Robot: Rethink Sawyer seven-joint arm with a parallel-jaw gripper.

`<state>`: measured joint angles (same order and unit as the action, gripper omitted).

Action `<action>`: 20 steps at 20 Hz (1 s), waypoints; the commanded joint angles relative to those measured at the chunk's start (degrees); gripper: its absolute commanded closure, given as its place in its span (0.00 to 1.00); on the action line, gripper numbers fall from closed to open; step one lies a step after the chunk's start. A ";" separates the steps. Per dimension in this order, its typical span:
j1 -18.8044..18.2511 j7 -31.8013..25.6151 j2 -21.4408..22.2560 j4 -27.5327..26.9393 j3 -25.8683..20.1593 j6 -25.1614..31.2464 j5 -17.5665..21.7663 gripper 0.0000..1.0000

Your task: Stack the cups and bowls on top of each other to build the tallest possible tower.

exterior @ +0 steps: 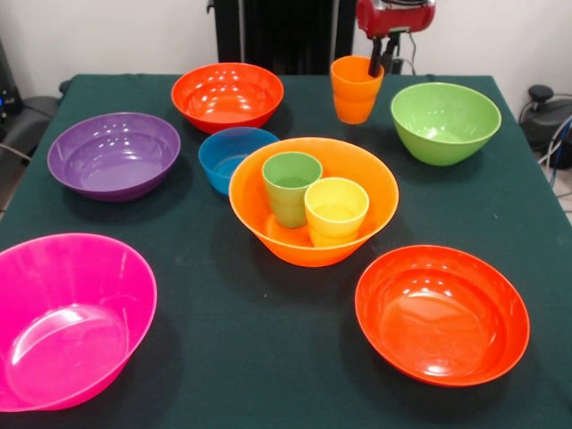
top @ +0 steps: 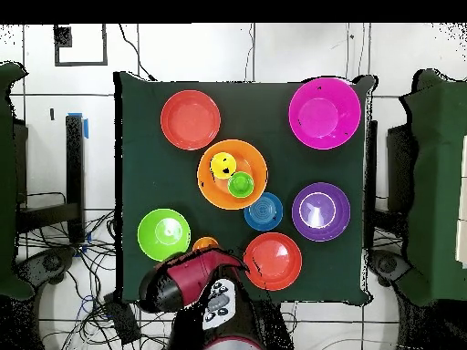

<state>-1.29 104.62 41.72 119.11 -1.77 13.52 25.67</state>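
The tool [exterior: 382, 55] straddles the far rim of the orange cup [exterior: 355, 89], clamped on it; it should lift straight up, then carry toward the light orange bowl [exterior: 313, 201] nearer the worktop's [exterior: 268, 357] middle

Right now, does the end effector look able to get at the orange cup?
Yes. The end effector hangs right at the orange cup, at its rim on the side toward the lime green bowl. The cup hangs upright and alone just off the worktop, with only the end effector over its mouth. The end effector is closed on the cup's rim.
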 commanded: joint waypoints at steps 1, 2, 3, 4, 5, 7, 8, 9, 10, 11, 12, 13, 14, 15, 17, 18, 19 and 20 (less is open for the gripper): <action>-2.01 -0.70 2.22 -1.10 -8.35 10.21 -2.44 1.00; -2.38 -1.17 2.31 -1.40 -8.93 11.08 -2.57 1.00; -2.78 -1.65 2.43 -1.76 -9.60 11.98 -2.69 1.00; -3.00 -2.13 2.65 -2.23 -10.17 13.11 -2.75 1.00; -3.00 -2.42 3.01 -2.70 -10.37 14.33 -2.92 1.00; -3.24 -3.00 3.78 -3.70 -11.01 16.83 -3.15 1.00; -3.23 -3.35 4.07 -4.33 -11.17 18.34 -3.32 1.00; -3.19 -3.63 4.38 -4.92 -11.27 19.78 -3.34 1.00; -3.25 -3.85 4.53 -5.49 -11.49 21.16 -3.48 1.00; -3.29 -3.96 4.64 -5.95 -11.67 22.24 -3.56 1.00; -3.34 -4.15 4.67 -6.41 -11.88 23.12 -3.55 1.00; -3.46 -4.24 4.61 -6.74 -12.14 23.50 -3.48 1.00; -3.63 -4.33 4.50 -7.11 -12.50 23.83 -3.48 1.00; -3.65 -4.51 4.28 -7.64 -12.81 24.05 -3.22 1.00; -3.29 -5.32 3.63 -9.38 -13.38 25.73 -2.35 1.00; -3.23 -5.68 3.11 -10.26 -13.76 26.60 -2.07 1.00; -3.50 -5.98 2.66 -10.62 -14.31 26.95 -1.92 1.00; -3.79 -6.23 2.26 -10.98 -14.81 27.25 -1.91 1.00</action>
<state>-3.60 104.62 46.55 115.10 -9.11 34.52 24.02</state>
